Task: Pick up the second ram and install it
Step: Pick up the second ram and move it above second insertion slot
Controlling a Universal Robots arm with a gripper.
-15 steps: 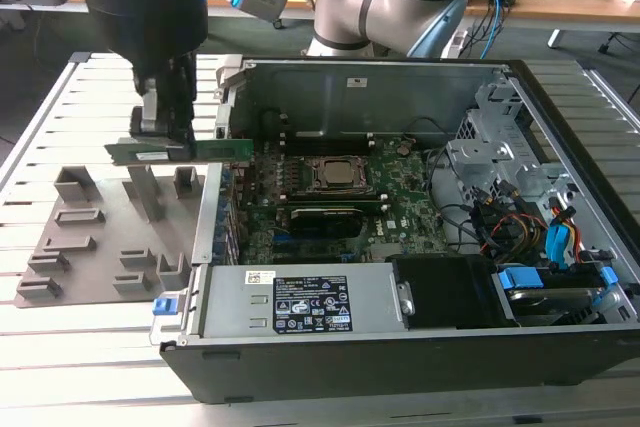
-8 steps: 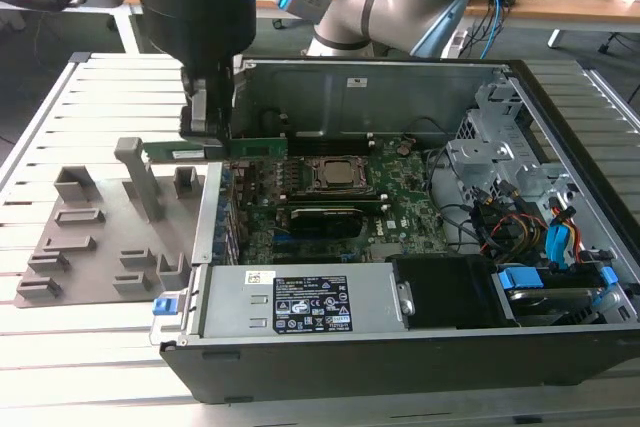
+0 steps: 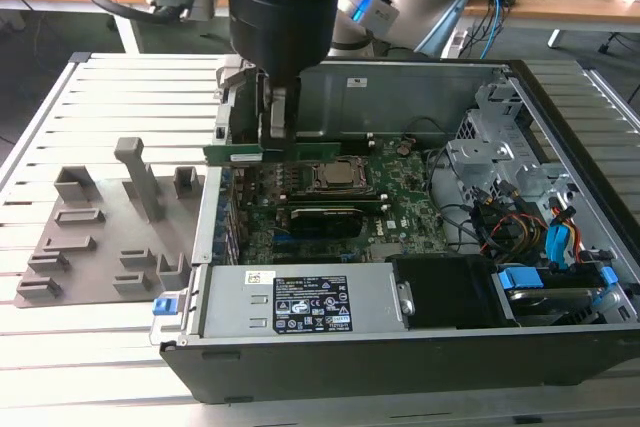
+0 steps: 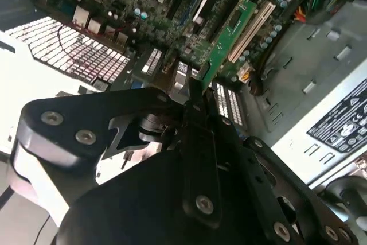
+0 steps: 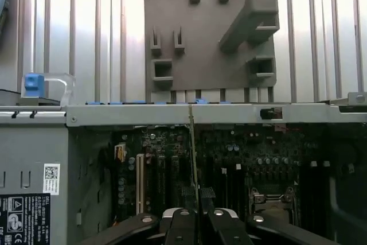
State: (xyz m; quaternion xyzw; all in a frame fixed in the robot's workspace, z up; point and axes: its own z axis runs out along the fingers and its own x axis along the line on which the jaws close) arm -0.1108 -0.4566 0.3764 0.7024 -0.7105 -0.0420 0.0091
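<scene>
The second ram is a thin green stick held edge-down over the motherboard, near the open computer case's far wall on the exterior view's left. My gripper is shut on its upper edge, near mid-length. In the second wrist view the ram runs out from the gripper above the slots. The first wrist view shows the ram edge-on as a thin line rising from the gripper. Its lower edge is well above the slots.
The processor socket and a black card lie on the board beside the ram. A labelled power supply fills the case's near side, with cables and drives on the exterior view's right. A grey fixture plate lies outside the case.
</scene>
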